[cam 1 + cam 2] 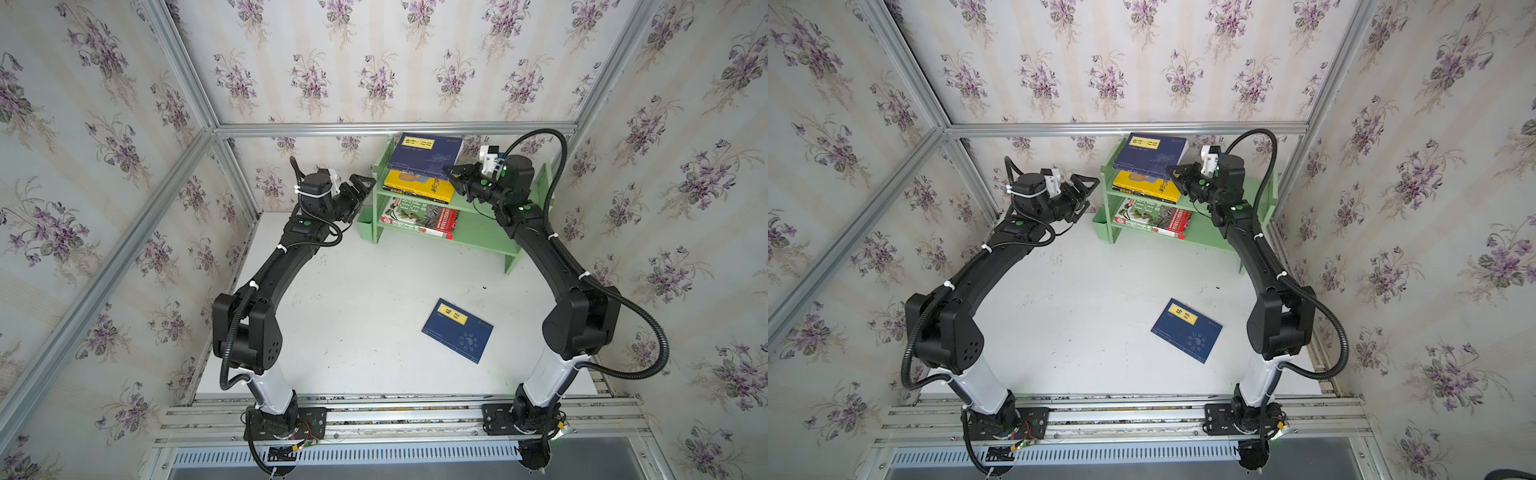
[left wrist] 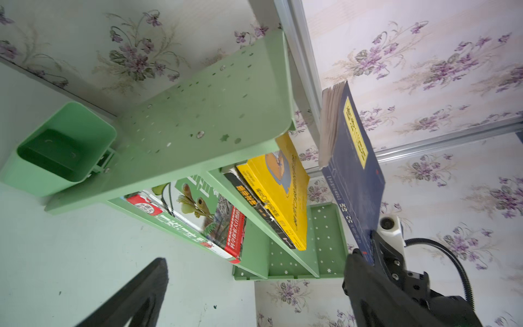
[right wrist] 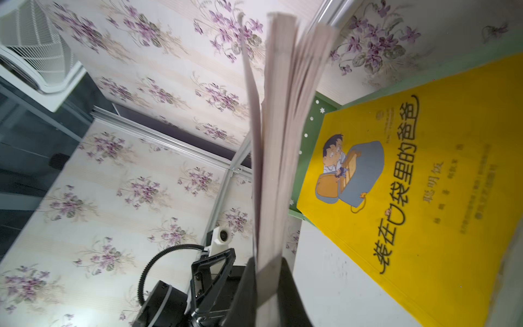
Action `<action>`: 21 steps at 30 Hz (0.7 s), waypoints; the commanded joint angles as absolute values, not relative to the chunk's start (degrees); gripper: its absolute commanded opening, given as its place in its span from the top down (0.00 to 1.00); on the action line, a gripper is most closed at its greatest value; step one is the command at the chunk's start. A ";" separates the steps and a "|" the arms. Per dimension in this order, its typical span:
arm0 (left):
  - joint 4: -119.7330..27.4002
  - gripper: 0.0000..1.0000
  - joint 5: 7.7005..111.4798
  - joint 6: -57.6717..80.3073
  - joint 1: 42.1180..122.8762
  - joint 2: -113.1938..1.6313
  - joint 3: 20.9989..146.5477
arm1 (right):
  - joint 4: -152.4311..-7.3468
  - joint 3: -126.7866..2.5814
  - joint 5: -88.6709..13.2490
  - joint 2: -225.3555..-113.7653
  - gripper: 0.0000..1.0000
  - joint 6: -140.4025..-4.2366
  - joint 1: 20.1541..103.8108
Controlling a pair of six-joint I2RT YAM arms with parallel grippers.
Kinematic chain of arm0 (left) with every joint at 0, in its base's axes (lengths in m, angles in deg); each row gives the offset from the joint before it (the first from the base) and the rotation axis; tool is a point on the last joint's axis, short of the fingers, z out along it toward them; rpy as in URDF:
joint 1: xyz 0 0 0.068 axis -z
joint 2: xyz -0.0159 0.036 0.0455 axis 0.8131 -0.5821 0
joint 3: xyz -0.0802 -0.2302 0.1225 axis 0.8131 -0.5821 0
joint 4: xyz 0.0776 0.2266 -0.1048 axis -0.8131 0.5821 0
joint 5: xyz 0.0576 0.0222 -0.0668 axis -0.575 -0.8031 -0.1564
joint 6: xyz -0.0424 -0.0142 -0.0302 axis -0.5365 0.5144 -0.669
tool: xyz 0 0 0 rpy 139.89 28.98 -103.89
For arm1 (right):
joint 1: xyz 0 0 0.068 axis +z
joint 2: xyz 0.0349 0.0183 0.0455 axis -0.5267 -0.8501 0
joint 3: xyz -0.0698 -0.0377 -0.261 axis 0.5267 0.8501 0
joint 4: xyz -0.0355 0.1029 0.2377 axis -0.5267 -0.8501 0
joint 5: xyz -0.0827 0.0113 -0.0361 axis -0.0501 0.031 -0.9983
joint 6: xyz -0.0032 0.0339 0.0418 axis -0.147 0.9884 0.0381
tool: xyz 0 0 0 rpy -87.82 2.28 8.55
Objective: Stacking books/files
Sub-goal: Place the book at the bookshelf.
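Note:
My right gripper point(image 1: 451, 172) is shut on one edge of a navy book with a yellow label point(image 1: 428, 151), holding it in the air over the pale green shelf's point(image 1: 482, 239) top tier. In the right wrist view its page edge point(image 3: 278, 141) runs up from between the fingers. Below it a yellow cartoon book point(image 1: 417, 187) lies on a black book point(image 2: 254, 206). A green plant-photo book point(image 1: 419, 218) lies on the lower tier. Another navy book point(image 1: 459, 330) lies flat on the white table. My left gripper point(image 1: 363, 185) is open and empty, just left of the shelf.
A small green cup point(image 1: 365, 226) hangs on the shelf's left side, close under the left gripper. Floral walls and aluminium posts point(image 1: 183, 79) close in the back and both sides. Metal rails point(image 1: 395, 415) run along the table's front edge.

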State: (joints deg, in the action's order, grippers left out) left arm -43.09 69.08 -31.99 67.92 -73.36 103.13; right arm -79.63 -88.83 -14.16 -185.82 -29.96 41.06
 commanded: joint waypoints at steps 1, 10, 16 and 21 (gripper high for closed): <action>-42.77 0.00 67.94 -30.75 67.93 -74.69 104.59 | -86.43 -92.89 -16.69 -187.68 1.00 -37.15 41.67; -42.77 0.01 69.02 -31.40 68.02 -78.37 108.41 | -89.42 -94.13 -20.88 -190.53 1.00 -38.76 41.72; -42.09 0.01 69.99 -31.48 69.23 -83.19 113.11 | -89.50 -94.64 -20.92 -191.79 1.00 -37.85 41.76; -41.83 0.00 69.70 -34.11 70.02 -87.15 116.18 | -90.48 -94.07 -21.30 -191.79 1.00 -37.94 41.72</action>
